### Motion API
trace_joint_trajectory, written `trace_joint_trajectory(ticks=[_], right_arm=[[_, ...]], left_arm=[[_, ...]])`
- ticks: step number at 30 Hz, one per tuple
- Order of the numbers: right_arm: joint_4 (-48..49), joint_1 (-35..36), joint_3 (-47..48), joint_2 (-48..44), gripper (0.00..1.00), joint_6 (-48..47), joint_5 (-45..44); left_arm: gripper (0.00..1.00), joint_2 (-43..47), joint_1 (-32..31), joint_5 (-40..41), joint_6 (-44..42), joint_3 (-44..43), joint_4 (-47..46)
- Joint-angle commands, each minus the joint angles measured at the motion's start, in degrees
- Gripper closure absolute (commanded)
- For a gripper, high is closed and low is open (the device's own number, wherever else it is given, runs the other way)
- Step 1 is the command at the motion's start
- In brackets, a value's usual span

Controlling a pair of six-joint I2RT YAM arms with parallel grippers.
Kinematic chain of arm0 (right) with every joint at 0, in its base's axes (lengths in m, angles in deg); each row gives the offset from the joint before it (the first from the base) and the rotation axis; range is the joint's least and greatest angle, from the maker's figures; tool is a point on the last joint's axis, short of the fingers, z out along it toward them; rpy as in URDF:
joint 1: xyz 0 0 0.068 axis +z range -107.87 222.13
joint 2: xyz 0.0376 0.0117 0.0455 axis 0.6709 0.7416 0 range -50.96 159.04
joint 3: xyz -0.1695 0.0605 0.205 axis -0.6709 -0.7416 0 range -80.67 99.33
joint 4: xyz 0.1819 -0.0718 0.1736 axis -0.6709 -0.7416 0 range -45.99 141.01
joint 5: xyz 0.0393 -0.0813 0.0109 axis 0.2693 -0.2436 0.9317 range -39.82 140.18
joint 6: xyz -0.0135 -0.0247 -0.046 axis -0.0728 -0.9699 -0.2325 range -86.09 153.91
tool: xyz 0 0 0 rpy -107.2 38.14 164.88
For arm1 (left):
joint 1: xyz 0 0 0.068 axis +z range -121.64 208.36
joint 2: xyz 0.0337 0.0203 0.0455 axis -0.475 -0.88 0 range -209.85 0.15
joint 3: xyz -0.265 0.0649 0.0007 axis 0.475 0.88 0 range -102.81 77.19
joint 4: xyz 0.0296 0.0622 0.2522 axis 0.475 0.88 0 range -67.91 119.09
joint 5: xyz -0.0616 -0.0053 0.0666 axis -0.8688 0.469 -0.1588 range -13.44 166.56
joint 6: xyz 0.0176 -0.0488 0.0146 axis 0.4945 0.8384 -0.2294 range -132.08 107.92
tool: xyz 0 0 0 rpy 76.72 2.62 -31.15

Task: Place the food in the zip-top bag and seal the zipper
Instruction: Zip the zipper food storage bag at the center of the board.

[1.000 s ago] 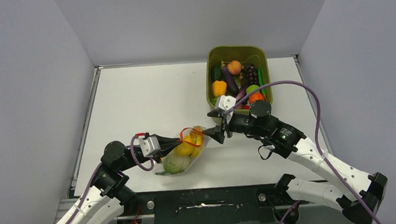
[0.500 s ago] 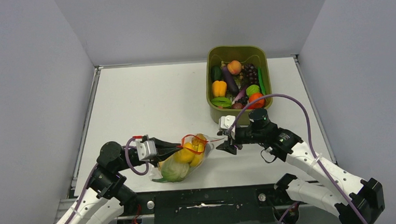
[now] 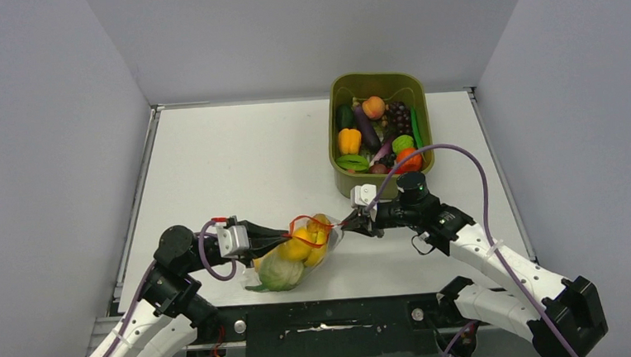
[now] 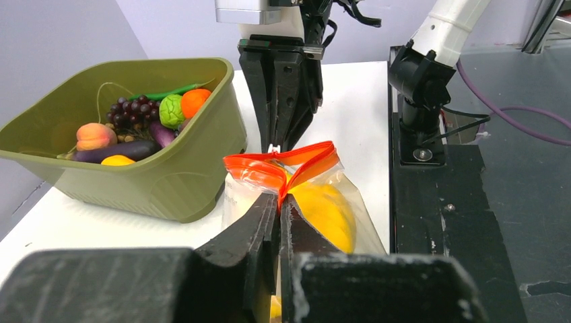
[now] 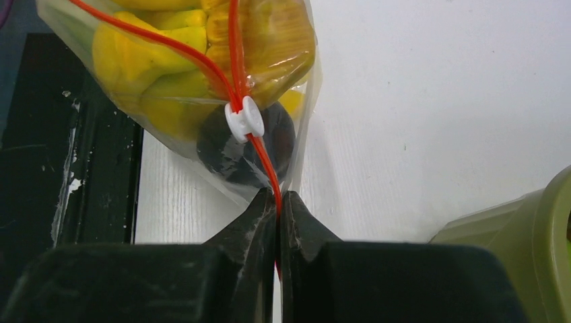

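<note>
The zip-top bag [image 3: 298, 252] lies near the table's front edge, stretched between both grippers. It holds food: yellow peppers [image 5: 141, 54] and a pale-green cabbage [image 3: 278, 272]. The left gripper [image 4: 279, 198] is shut on the near end of the red-orange zipper [image 4: 269, 168], whose two lips gape apart beyond it. At the opposite end of the zipper [image 5: 233, 40], the right gripper [image 5: 278, 195] is shut just behind the white slider [image 5: 244, 119]. From above, the left gripper [image 3: 286, 232] sits left of the bag and the right gripper [image 3: 349, 221] to its right.
An olive-green tub [image 3: 376, 78] with several more toy fruits and vegetables stands at the back right, just behind the right gripper. Its wall [image 4: 155, 182] is close beside the bag. The black front rail [image 3: 329, 318] runs along the near edge.
The right gripper, open beside the bag mouth before, has moved in and shut on the zipper's end. The bag and left gripper shifted slightly toward the near edge.
</note>
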Motion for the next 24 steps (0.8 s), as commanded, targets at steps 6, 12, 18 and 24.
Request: trace_joint_trajectory(ticks=[6,12,18,24], right_arm=[[-2.62,-0.33,9.8,-3.45,1.0,8.1,-2.21],[-8.65,0.38,16.96,-0.23,1.0,7.5,-1.8],[-12.14,4.87,23.65,5.32,1.0,6.95,-4.54],[-9.39,7.76,26.2,8.35,1.0,15.35,-8.22]], left_arm=[[0.45,1.33,0.1,27.36,-0.17,-11.35,9.81],[0.42,-5.34,0.03,20.49,-9.12,-19.93,18.05],[0.42,-14.12,-0.04,5.16,-12.06,-21.31,14.89],[0.42,-20.19,-0.62,1.32,-6.48,-20.12,4.81]])
